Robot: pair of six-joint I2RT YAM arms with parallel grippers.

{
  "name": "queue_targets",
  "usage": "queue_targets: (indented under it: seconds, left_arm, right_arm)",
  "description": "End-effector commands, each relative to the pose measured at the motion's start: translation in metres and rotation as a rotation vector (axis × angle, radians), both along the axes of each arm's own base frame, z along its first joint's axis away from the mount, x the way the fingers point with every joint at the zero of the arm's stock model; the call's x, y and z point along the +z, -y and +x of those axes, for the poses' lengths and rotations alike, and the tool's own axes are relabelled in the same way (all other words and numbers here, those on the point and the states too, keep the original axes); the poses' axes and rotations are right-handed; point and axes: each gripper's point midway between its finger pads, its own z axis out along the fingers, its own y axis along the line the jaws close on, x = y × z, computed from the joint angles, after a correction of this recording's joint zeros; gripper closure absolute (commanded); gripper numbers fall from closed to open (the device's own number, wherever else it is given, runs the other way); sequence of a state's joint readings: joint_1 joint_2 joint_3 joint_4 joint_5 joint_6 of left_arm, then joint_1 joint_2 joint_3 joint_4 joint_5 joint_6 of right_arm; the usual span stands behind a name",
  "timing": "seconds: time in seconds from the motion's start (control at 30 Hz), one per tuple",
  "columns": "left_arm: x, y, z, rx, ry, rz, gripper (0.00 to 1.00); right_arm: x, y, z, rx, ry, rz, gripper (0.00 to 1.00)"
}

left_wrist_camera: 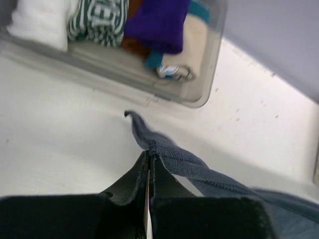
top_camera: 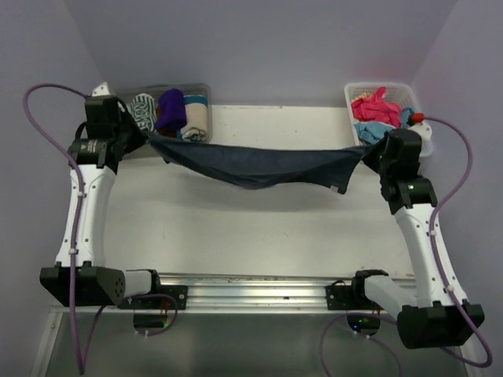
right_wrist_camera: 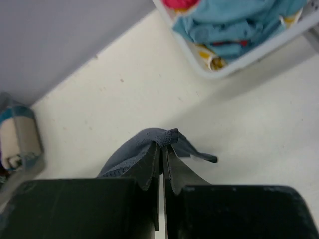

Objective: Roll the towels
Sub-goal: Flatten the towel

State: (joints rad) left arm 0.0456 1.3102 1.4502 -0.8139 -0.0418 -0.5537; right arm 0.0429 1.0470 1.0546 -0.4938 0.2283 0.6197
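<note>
A dark navy towel (top_camera: 251, 163) hangs stretched between my two grippers above the table, sagging in the middle. My left gripper (top_camera: 148, 135) is shut on its left corner; the left wrist view shows the jaws pinched on the towel's hem (left_wrist_camera: 154, 149). My right gripper (top_camera: 366, 153) is shut on its right corner, seen in the right wrist view (right_wrist_camera: 167, 138). Rolled towels, deep purple (top_camera: 170, 108), green-patterned (top_camera: 144, 112) and cream-and-teal (top_camera: 197, 118), lie in the clear tub. Pink (top_camera: 374, 107) and light blue (top_camera: 374, 130) towels lie loose in the white basket.
The clear plastic tub (top_camera: 206, 88) stands at the back left, just behind my left gripper. The white lattice basket (top_camera: 351, 93) stands at the back right, beside my right gripper. The white table (top_camera: 251, 236) spreads under the hanging towel.
</note>
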Motion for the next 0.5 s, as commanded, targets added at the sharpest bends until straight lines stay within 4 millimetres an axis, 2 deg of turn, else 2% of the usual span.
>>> queue_targets:
  seconds: [0.0,0.07,0.1,0.13,0.17,0.23,0.27,0.33,0.37,0.47]
  left_arm:
    - [0.083,-0.015,-0.018,0.047,0.203,0.070,1.00]
    - [0.118,-0.017,-0.030,0.062,0.294,0.083,1.00]
    - [0.130,-0.021,-0.035,0.079,0.322,0.096,1.00]
    - [0.147,-0.022,-0.041,0.085,0.364,0.103,1.00]
    - [0.157,-0.022,-0.051,0.091,0.388,0.110,1.00]
    - [0.177,-0.025,-0.064,0.107,0.435,0.125,1.00]
    - [0.184,-0.026,-0.076,0.114,0.451,0.130,1.00]
    - [0.199,-0.028,-0.096,0.129,0.494,0.140,1.00]
    - [0.202,-0.028,-0.102,0.132,0.507,0.143,1.00]
    - [0.213,-0.032,-0.129,0.161,0.543,0.164,1.00]
  right_arm:
    - [0.070,0.018,-0.017,-0.042,0.104,-0.096,1.00]
    - [0.097,0.020,-0.028,-0.046,0.157,-0.104,1.00]
    - [0.120,0.022,-0.035,-0.049,0.206,-0.113,1.00]
    - [0.127,0.023,-0.041,-0.051,0.214,-0.121,1.00]
    - [0.147,0.024,-0.052,-0.059,0.264,-0.124,1.00]
    - [0.159,0.029,-0.066,-0.069,0.280,-0.148,1.00]
    - [0.172,0.031,-0.078,-0.078,0.314,-0.153,1.00]
    - [0.178,0.036,-0.094,-0.094,0.322,-0.174,1.00]
    - [0.188,0.037,-0.106,-0.099,0.352,-0.177,1.00]
    - [0.194,0.040,-0.129,-0.111,0.368,-0.190,1.00]
